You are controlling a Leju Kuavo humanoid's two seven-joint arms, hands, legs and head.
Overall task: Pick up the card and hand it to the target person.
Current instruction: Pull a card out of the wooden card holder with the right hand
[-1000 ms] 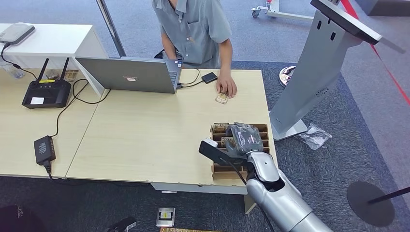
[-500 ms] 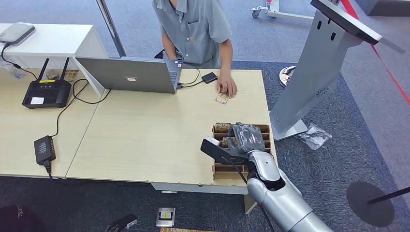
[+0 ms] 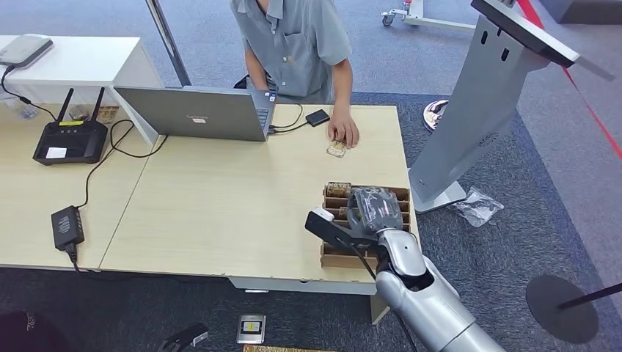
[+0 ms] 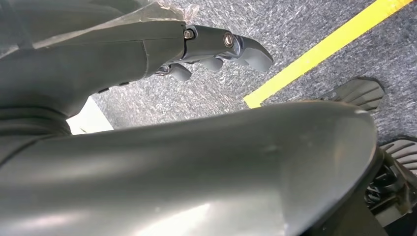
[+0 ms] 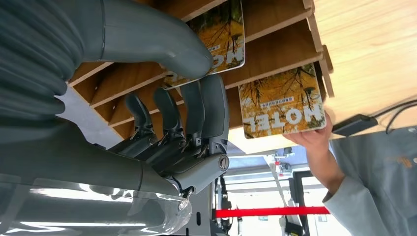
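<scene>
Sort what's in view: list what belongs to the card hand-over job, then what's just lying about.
Belongs to the job:
- right hand, closing on a card
- card under its thumb
- wooden card rack
- person behind the table

Just lying about:
- laptop
- router
- power adapter
- small black box
- card by the person's hand

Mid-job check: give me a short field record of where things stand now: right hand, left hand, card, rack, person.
right hand: over the wooden card rack, thumb and fingers on a card in a slot
card lifted: not yet, it sits in the rack
other card: stands in the rack slot nearest the person
left hand: hanging over grey carpet, holding nothing
person: across the table, one hand resting on the tabletop by a small card
laptop: open, in front of the person
</scene>
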